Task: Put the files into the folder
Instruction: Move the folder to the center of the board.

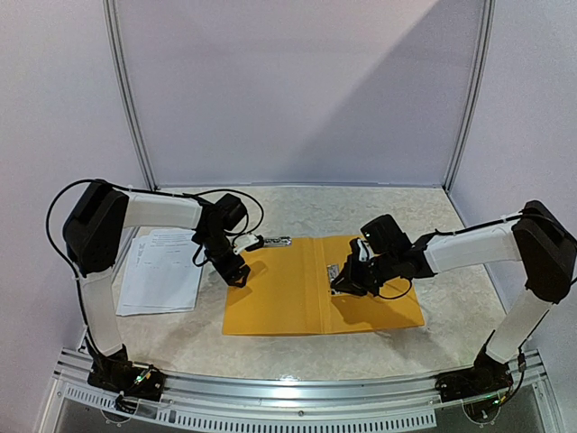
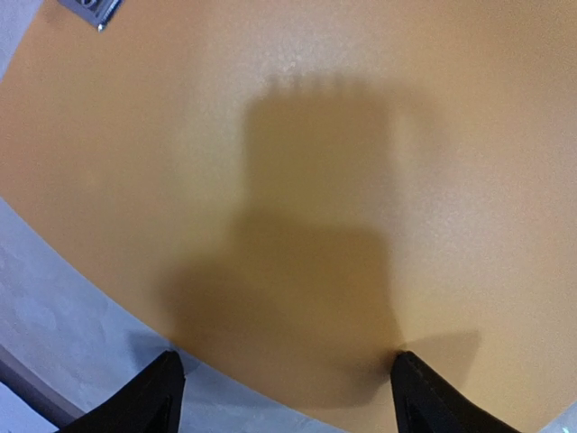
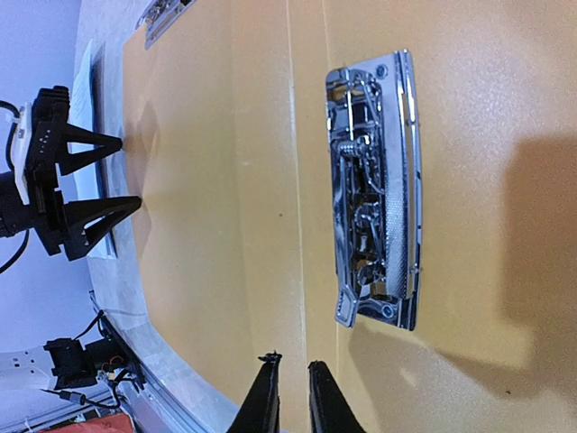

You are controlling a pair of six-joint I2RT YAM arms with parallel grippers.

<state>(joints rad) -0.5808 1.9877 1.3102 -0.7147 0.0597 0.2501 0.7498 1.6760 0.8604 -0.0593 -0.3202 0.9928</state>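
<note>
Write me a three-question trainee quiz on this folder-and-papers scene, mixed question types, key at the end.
1. True or false: the files already lie inside the folder.
2. Multiple choice: the metal clip sits on
A. the folder's left panel
B. the open folder's right panel, near the centre fold
C. the table beside the folder
3. Fill in: the left gripper hovers over the folder's left edge with its jaws ____, while the right gripper has its jaws nearly together.

Key
1. False: the sheets lie on the table left of the folder.
2. B
3. open
</note>
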